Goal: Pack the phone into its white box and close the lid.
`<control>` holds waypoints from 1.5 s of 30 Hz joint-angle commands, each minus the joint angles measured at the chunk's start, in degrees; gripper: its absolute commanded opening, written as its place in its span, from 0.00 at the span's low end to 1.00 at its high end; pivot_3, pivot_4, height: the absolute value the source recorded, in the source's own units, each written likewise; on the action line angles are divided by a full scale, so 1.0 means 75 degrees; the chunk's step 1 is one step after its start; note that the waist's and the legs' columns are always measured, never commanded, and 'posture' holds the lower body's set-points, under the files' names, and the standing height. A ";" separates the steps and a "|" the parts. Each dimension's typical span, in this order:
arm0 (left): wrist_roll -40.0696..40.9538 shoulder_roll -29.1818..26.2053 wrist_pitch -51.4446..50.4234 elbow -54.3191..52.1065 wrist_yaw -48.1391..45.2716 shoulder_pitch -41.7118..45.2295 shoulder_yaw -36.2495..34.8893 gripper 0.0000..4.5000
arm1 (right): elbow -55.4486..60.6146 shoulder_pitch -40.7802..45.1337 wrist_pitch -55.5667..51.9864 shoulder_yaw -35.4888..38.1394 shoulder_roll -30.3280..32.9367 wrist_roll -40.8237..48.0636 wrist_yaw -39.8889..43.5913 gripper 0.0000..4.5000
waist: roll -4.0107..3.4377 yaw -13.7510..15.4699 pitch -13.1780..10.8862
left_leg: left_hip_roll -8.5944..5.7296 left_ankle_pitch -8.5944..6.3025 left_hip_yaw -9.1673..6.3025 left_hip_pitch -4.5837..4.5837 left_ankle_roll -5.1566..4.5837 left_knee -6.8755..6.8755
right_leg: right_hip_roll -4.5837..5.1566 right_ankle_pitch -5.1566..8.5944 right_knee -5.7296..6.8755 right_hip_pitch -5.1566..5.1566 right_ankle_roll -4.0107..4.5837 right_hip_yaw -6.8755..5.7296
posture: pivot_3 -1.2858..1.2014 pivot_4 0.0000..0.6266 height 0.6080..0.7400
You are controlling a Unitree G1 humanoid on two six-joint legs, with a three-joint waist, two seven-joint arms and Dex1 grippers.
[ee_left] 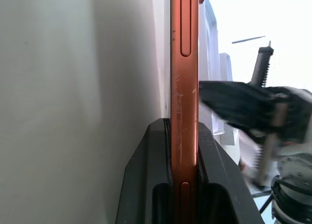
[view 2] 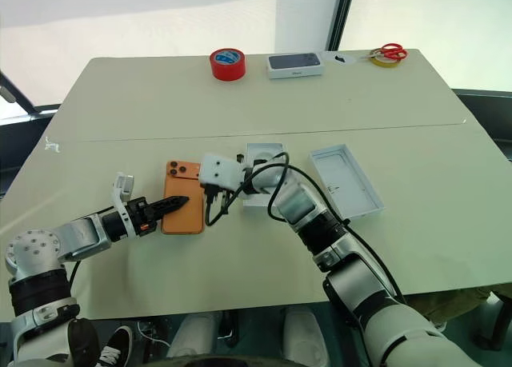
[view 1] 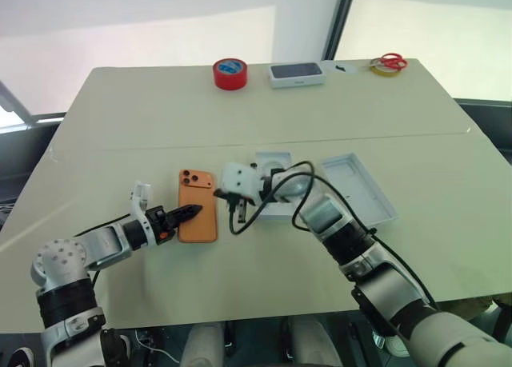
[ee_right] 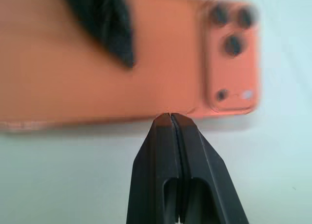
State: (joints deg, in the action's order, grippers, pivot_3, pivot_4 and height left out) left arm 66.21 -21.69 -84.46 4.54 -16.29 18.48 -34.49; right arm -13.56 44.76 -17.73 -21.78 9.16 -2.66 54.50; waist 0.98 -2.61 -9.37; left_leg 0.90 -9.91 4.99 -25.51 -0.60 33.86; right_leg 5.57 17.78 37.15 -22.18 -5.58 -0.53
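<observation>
clamping the phone (ee_left: 184, 112) by its long edge, the left end effector (view 1: 189, 213) has one finger above and one below it on the tabletop (view 1: 144, 119). the right end effector (ee_right: 171, 119) – fingers pressed together, holding nothing – points at the phone's opposite edge, with the white box (view 1: 272, 161) just behind it and the lid (view 1: 359, 186) beside that.

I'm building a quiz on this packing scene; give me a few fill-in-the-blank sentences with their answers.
1. The left gripper is shut on the edge of the ____ phone.
2. The right gripper has its fingers ____, holding nothing.
3. The lid lies with its hollow side facing ____.
4. At the table's far edge, the roll of tape beside the closed box is ____.

Missing words: orange; shut; up; red
</observation>
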 commanded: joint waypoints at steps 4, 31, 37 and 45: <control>0.0588 0.0378 0.0505 -0.0418 0.0165 0.0075 -0.0297 0.00 | 0.1650 -0.0636 -0.0383 0.0657 0.1578 0.1262 0.1592 0.62 | 0.0009 0.0077 0.0000 | -0.0006 -0.0002 -0.0001 -0.0022 -0.0004 0.0000 | 0.0006 0.0001 -0.0021 -0.0006 0.0002 -0.0004 | 0.52 0.24 1.00; 0.0622 0.0198 0.1142 -0.0413 0.0329 0.0585 0.0519 0.00 | 0.1594 -0.2351 0.1732 0.0639 0.3276 0.0627 0.1369 0.07 | 0.0031 0.0057 -0.0019 | 0.0007 0.0003 -0.0006 -0.0104 -0.0002 0.0037 | 0.0000 -0.0001 -0.0017 -0.0034 0.0003 -0.0025 | 0.52 0.24 1.00; 0.0779 0.0424 0.1259 -0.0336 0.0586 0.0853 0.0461 0.00 | 0.1958 -0.2078 0.1161 0.0712 0.2873 0.0915 0.1146 0.01 | 0.0032 0.0061 -0.0019 | 0.0007 0.0005 -0.0007 -0.0103 0.0000 0.0046 | 0.0000 -0.0001 -0.0004 -0.0032 0.0003 -0.0027 | 0.52 0.24 1.00; 0.1139 0.0901 0.1481 -0.0147 0.1363 0.1567 0.0516 0.00 | 0.2159 -0.1869 0.0675 0.0379 0.2325 0.1026 0.1141 0.01 | 0.0034 0.0104 -0.0020 | 0.0006 0.0008 -0.0010 -0.0103 -0.0003 0.0053 | -0.0006 -0.0013 0.0000 -0.0024 -0.0019 -0.0034 | 0.52 0.24 1.00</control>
State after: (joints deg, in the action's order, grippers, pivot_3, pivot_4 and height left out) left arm 71.98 -15.19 -74.14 4.65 -6.09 29.05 -30.46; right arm -0.86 30.08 -12.16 -19.33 27.18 3.20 62.50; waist 1.23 -1.83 -9.52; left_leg 0.94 -9.81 4.92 -26.28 -0.60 34.25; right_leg 5.52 17.67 37.14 -22.36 -5.75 -0.80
